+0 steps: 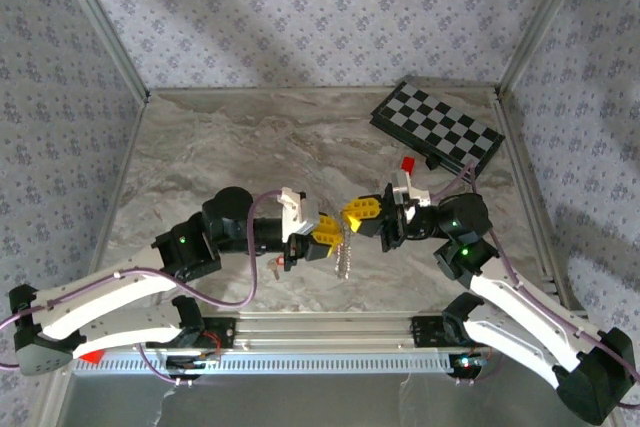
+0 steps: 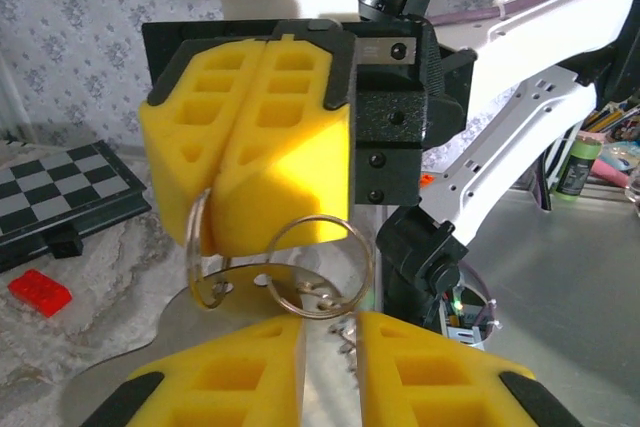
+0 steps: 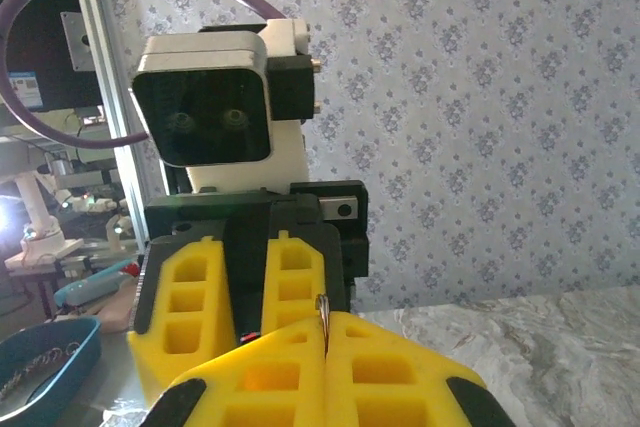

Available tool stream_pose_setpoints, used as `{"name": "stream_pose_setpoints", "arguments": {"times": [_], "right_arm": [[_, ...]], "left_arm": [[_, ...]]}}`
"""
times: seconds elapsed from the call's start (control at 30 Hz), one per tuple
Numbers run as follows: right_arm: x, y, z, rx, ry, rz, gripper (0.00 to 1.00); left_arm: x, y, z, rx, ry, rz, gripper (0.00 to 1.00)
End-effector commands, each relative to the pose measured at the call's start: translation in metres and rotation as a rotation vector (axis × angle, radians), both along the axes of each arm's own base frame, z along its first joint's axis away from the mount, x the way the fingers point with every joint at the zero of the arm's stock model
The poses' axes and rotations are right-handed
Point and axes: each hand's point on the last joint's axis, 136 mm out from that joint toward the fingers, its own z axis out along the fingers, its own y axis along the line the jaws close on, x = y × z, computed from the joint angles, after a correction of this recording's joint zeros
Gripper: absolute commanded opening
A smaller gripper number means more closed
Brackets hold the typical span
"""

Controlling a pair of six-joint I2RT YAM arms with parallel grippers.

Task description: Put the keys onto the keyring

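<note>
**Keyring** [image 2: 199,237]: being held clear above the tabletop [image 1: 220,157] at mid-front, where both arms are meeting.
**Right hand** [image 1: 362,213]: clenching fully, its yellow pads pinching the keyring's wire.
**Left hand** [image 2: 332,347]: facing it, pads standing slightly apart with a metal chain [image 2: 347,332] showing between them; whether it is gripping cannot be told.
**Second ring** [image 2: 305,307]: hanging between the two hands.
**Chessboard** [image 1: 437,129], **red block** [image 1: 408,163]: lying at far right.

Robotics lab, alu-frame cell [image 1: 103,27] w/ wallpaper backdrop [image 1: 300,7], marble-look bench [image 1: 250,137]
</note>
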Motion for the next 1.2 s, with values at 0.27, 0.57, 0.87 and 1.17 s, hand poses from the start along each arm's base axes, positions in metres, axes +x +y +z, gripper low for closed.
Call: {"name": "stream_pose_setpoints", "arguments": {"times": [0.27,0.57,0.87,1.17], "right_arm": [[-0.003,-0.006,0.010,0.040,-0.055,-0.036,0.00],[-0.017,-0.007,0.016,0.050,-0.076,0.030,0.00],[-0.022,-0.003,0.013,0.024,-0.087,0.045,0.00],[-0.026,-0.005,0.006,-0.017,-0.107,0.032,0.00]], "left_arm": [[-0.001,0.017,0.018,-0.049,-0.041,0.044,0.30],[0.006,0.030,0.037,-0.098,-0.119,0.116,0.30],[0.005,0.016,0.041,-0.092,-0.133,0.069,0.29],[0.005,0.013,0.044,-0.095,-0.137,0.060,0.25]]}}
